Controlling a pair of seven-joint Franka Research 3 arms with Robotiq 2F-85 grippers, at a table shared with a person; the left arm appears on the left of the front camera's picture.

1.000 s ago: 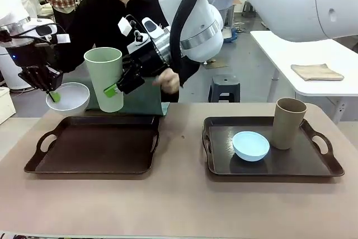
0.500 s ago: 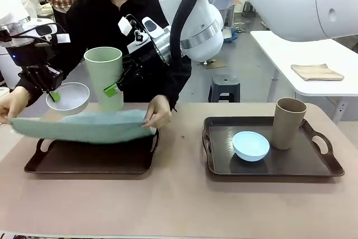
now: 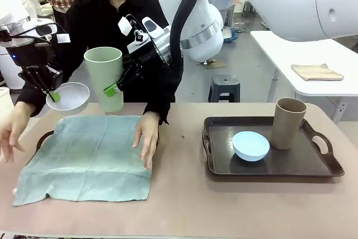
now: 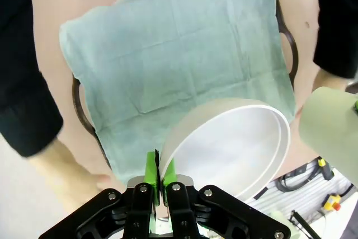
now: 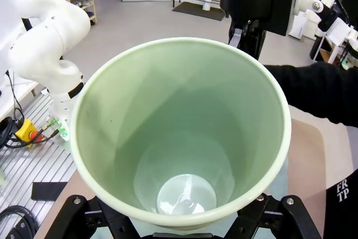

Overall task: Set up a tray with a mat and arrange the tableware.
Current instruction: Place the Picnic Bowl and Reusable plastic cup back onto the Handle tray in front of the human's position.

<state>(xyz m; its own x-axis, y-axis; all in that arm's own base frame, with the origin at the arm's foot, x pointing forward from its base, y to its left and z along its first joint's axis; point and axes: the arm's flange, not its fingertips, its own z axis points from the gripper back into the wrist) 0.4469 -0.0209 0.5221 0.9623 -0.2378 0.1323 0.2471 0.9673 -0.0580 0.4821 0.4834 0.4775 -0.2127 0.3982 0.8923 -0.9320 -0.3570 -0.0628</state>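
- Left tool (image 3: 53,97): jaws drawn to a thin pinch on the rim of the white bowl (image 3: 68,97). The bowl hangs in the air, mouth up, at the left of the front frame.
- Right tool (image 3: 113,90): clamped across the lower body of the pale green cup (image 3: 104,76). The cup is upright and off the surface, left of centre. The right wrist view looks into it and shows it empty.
- Governing relation: the mat (image 3: 84,158) lies below both held pieces, and the left wrist view looks down past the bowl onto it. The bowl sits over the mat's far left corner and the cup over its far edge, nearer the middle. The coming move is judged to be a descent.
- Surface: the mat drapes the covered tray (image 3: 43,139), whose handles alone show. Its near edge spills onto the desk (image 3: 184,211). The cloth is creased, and a tall cup set over the hidden rim could tip.
- Room: the person's hand (image 3: 146,138) rests on the mat's right edge, just beside the cup's likely line down. The other hand (image 3: 11,132) is off the left corner, near the bowl's.
- The second tray (image 3: 321,167), lower right, carries the light blue bowl (image 3: 250,145) and the tan-brown cup (image 3: 288,122), well apart from the work.
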